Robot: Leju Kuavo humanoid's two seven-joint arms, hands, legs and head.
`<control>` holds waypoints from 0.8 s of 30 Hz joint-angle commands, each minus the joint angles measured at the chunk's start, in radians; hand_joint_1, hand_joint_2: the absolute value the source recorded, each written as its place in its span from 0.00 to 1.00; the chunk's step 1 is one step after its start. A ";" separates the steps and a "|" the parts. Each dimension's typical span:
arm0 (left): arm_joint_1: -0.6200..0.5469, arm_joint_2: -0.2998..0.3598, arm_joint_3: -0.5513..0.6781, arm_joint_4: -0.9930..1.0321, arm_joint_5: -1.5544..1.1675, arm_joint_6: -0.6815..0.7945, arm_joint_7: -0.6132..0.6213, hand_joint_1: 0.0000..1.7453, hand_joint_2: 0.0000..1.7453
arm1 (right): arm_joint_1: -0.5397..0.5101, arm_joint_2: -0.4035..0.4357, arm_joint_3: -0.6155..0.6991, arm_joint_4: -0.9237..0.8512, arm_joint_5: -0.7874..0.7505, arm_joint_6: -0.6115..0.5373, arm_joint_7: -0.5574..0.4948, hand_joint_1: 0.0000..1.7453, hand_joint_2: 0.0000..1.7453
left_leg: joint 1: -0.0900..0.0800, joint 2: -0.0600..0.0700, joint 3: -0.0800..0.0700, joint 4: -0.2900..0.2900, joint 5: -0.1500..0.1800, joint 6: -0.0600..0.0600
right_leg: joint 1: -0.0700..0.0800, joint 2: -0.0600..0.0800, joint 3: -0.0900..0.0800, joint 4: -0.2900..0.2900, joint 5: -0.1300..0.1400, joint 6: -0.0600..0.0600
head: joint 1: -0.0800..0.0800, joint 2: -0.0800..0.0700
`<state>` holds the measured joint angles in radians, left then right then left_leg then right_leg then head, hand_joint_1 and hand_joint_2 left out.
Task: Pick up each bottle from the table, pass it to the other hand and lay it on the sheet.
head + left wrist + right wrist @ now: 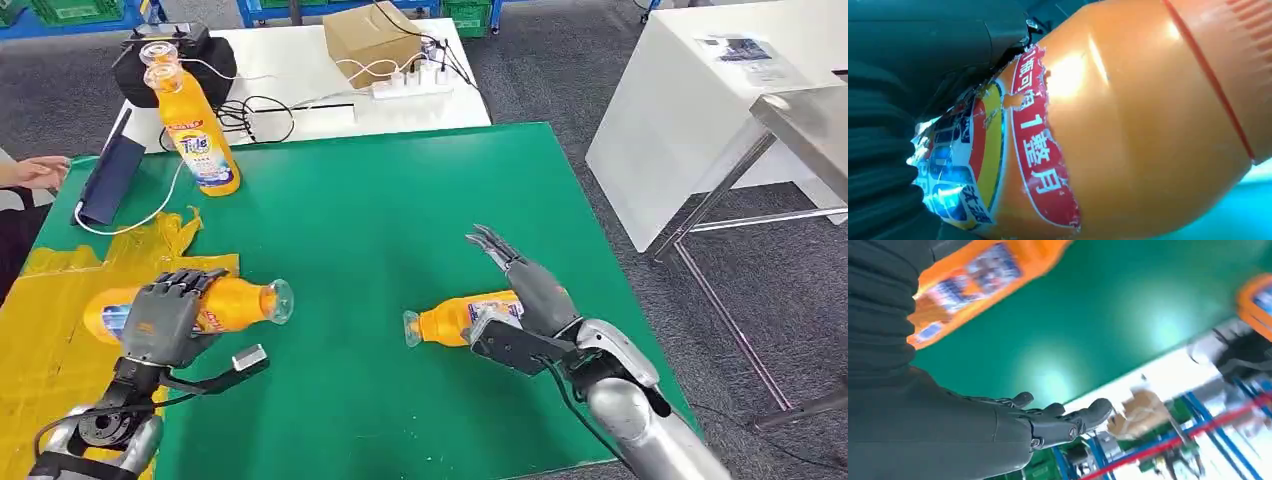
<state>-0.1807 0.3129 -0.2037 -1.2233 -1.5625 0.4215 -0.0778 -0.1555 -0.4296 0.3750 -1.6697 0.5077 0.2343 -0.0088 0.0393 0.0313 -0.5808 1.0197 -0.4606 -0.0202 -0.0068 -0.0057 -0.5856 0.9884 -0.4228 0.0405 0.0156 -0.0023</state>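
The left robot hand (165, 315) is clamped on a bottle (235, 303), to be laid flat on the yellow sheet (45, 350); the right robot hand (525, 290) is spread, empty.

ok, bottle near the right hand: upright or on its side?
On its side. The bottle lies flat on the green table, cap end pointing toward the robot's left, with the open right hand over it.

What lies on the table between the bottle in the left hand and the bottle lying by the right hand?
Only bare green mat between the held bottle and the lying bottle, per the head view.
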 commanded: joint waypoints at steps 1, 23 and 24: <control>-0.130 0.081 -0.111 0.306 -0.008 -0.007 -0.024 1.00 1.00 | -0.120 -0.127 0.027 0.098 -0.051 0.071 0.019 0.00 1.00 | -0.001 -0.003 0.001 -0.001 0.001 0.003 | -0.001 -0.001 0.001 0.000 0.000 0.000 | 0.000 0.000; -0.445 -0.054 -0.251 0.665 0.041 -0.183 -0.072 0.00 1.00 | -0.046 -0.310 0.090 0.252 -0.090 0.122 0.060 0.00 1.00 | -0.003 -0.016 0.001 -0.002 0.005 0.006 | -0.003 -0.014 0.006 -0.002 0.001 0.002 | -0.001 0.000; -0.455 -0.059 -0.262 0.676 0.043 -0.181 -0.068 0.00 1.00 | -0.061 -0.305 0.104 0.276 -0.071 0.141 0.055 0.00 1.00 | -0.004 -0.019 0.001 -0.002 0.006 0.007 | -0.004 -0.017 0.006 -0.003 0.001 0.002 | 0.000 0.000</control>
<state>-0.4883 0.3734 -0.3483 -0.7335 -1.5381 0.2601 -0.1328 -0.2642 -0.6982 0.4528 -1.5225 0.4120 0.3498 0.0561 0.0357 0.0221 -0.5815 1.0202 -0.4556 -0.0155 -0.0102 -0.0176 -0.5831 0.9880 -0.4212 0.0433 0.0153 -0.0023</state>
